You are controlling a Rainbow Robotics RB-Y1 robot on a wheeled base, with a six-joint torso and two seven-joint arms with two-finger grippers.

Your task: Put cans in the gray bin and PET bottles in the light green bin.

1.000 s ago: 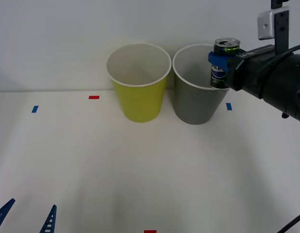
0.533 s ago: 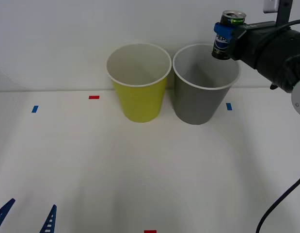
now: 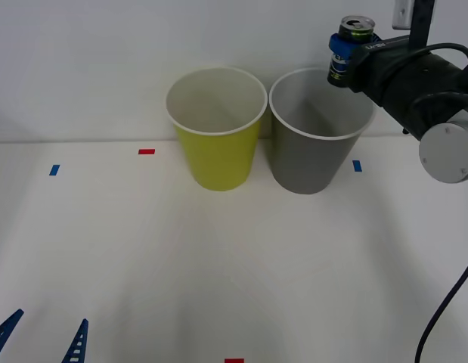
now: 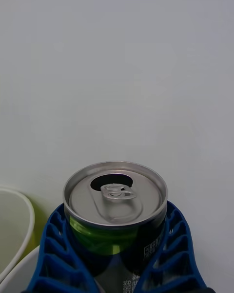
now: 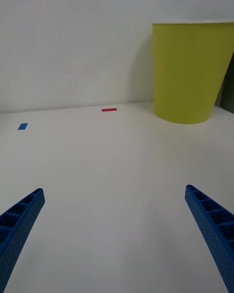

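Front view | right fingers [image 3: 341, 54] clamp can [image 3: 351, 32] above gray bin [image 3: 318, 151] | left fingers [image 3: 41, 344] spread

Blue ribbed fingers [image 4: 53, 254] clasp a dark can [image 3: 347, 53] with silver top, green band, possibly pale lettering; below it a gray bin [image 3: 318, 151], white-rimmed; alongside, a yellow-green bin [image 3: 218, 155].

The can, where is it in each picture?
Front view: the can is at the upper right, held upright in the right end effector, above the gray bin's far right rim.
Right wrist view: can low in the middle.
Left wrist view: no can.
Shared landmark: the green bin.
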